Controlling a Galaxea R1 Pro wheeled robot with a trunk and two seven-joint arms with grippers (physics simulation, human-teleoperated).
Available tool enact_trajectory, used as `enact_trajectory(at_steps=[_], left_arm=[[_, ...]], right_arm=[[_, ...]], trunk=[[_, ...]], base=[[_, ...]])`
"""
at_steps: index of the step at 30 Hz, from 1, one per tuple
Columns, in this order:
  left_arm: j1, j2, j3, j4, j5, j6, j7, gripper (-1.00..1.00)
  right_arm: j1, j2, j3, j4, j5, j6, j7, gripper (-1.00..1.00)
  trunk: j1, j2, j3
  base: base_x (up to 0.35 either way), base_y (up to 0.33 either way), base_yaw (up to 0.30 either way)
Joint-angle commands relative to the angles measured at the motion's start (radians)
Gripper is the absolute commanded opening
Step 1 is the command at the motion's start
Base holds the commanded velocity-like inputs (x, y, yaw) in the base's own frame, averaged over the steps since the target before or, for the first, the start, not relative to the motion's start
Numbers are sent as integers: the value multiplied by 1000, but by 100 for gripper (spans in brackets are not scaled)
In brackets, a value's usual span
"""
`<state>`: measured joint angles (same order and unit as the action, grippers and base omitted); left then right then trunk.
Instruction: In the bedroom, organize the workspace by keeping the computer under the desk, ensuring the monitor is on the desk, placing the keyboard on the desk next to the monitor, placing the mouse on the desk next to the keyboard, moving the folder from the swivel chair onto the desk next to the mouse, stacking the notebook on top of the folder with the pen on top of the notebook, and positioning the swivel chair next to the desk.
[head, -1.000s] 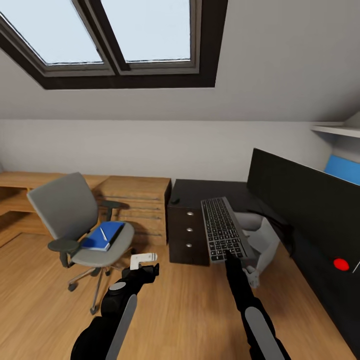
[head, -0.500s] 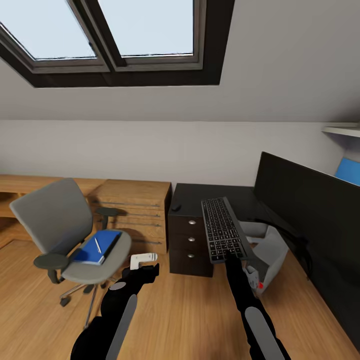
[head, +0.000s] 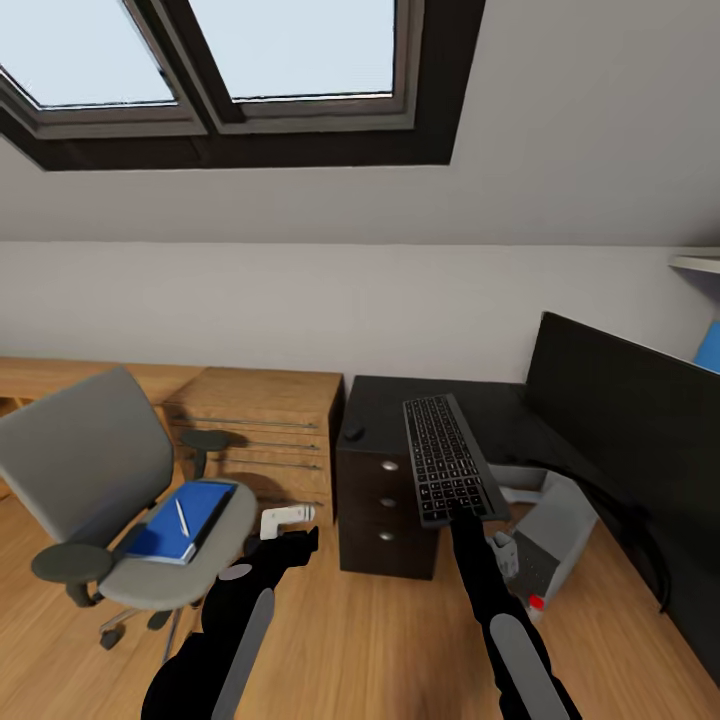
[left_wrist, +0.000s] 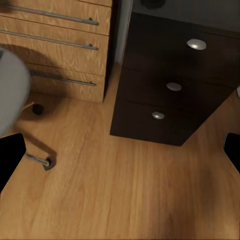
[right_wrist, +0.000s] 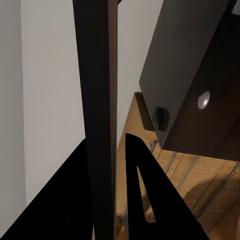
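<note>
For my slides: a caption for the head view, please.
Right gripper carries the keyboard toward the desk; folder waits on the swivel chair.

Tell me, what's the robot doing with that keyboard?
The robot's right hand is holding the keyboard up in the air by its near end, in front of the black desk. The mouse sits on the desk and the monitor stands at the right. The left hand carries nothing. On the swivel chair the blue folder waits with the pen on top. The computer is on the floor.
</note>
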<state>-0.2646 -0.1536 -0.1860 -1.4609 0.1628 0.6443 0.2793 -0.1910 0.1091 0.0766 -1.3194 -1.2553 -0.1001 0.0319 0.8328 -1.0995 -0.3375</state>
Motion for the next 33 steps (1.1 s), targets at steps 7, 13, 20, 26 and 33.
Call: enact_trajectory(at_steps=[7,13,20,26,33], left_arm=[[-1,0,-2,-1,11,3,9,100],[-1,0,-27,-1,11,3,9,100],[-1,0,-42,-1,12,5,8,100],[-1,0,-54,-1,12,6,5,100],[-1,0,-63,0,12,7,4,100]], right_arm=[[-1,-1,-3,5,-12,-5,2,-100],[-1,-1,1,56,-223,-4,4,-100],[-1,-2,0,58,-263,-9,6,-100],[-1,-3,0,58,-262,-9,7,-100],[-1,-7,0,56,-262,-6,8,-100]], trunk=[[1,-1,-1],[1,-1,-1],[1,-1,-1],[1,-1,-1],[1,-1,-1]], base=[[319,139,0],[318,169,0],[309,95,0],[302,6,0],[320,0,0]])
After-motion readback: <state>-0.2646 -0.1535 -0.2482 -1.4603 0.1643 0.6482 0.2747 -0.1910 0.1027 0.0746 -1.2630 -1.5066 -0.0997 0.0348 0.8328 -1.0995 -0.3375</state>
